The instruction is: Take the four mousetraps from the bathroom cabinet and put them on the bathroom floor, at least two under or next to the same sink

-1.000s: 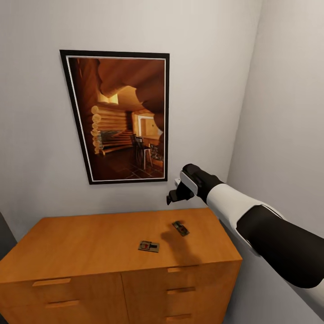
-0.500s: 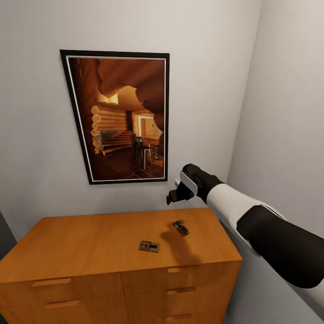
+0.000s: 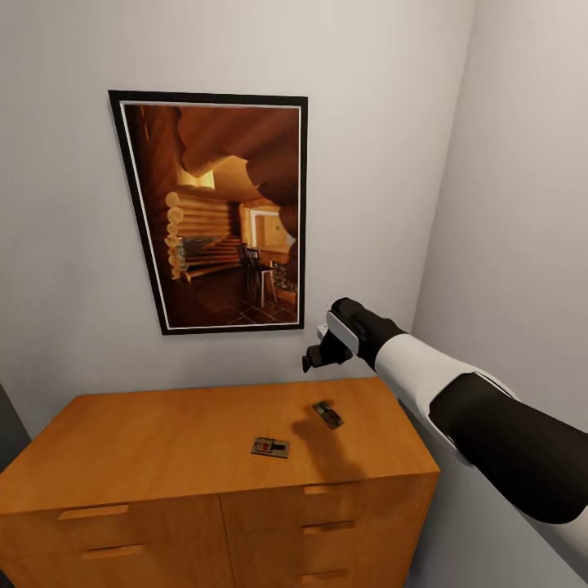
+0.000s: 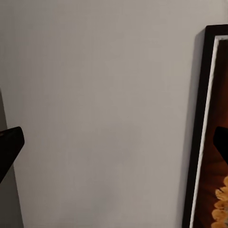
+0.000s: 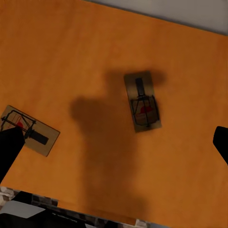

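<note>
Nearest me is the cabinet, its orange-brown drawer fronts facing me. On its top lie two mousetraps, flat and well apart: one mousetrap near the middle, the other mousetrap further back and to the right. My right claw hangs in the air above that second trap, touching nothing, its fingers spread wide and empty. My left claw is also spread, facing the bare wall. Behind the cabinet hangs the log-cabin picture.
</note>
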Motion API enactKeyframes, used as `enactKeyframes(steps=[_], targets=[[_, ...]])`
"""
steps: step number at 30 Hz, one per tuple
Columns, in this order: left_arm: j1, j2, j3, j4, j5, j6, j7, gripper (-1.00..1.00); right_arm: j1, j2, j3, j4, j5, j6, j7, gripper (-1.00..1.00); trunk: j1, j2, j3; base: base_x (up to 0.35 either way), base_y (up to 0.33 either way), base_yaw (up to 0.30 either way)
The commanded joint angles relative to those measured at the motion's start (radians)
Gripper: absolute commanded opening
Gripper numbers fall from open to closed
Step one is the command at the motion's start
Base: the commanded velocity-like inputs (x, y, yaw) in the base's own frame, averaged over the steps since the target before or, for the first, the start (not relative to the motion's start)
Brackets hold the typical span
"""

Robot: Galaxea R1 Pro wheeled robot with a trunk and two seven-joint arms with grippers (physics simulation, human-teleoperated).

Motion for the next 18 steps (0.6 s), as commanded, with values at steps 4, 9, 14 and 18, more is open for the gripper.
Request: enactKeyframes(steps=[4, 9, 14, 18], targets=[[-0.002, 0.001, -0.003, -0.001, 0.009, 0.003, 0.01, 1.0, 0.0, 0.0, 0.006, 0.0, -0.006, 0.002, -0.001, 1.0, 0.0, -0.001, -0.001, 0.0, 0.0, 0.0], [-0.002, 0.001, -0.003, -0.001, 0.009, 0.003, 0.009, 1.0, 0.002, 0.0, 0.006, 0.001, -0.006, 0.002, -0.001, 1.0, 0.0, -0.001, -0.001, 0.0, 0.0, 0.0], [-0.002, 0.001, -0.003, -0.001, 0.009, 0.003, 0.01, 1.0, 0.007, 0.0, 0.006, 0.005, -0.006, 0.002, -0.001, 1.0, 0.0, -0.001, -0.001, 0.0, 0.0, 0.0], [-0.002, 0.0, -0.002, -0.001, 0.009, 0.003, 0.01, 1.0, 0.02, 0.0, 0.007, 0.009, -0.005, 0.002, -0.004, 1.0, 0.0, -0.001, -0.001, 0.0, 0.0, 0.0]])
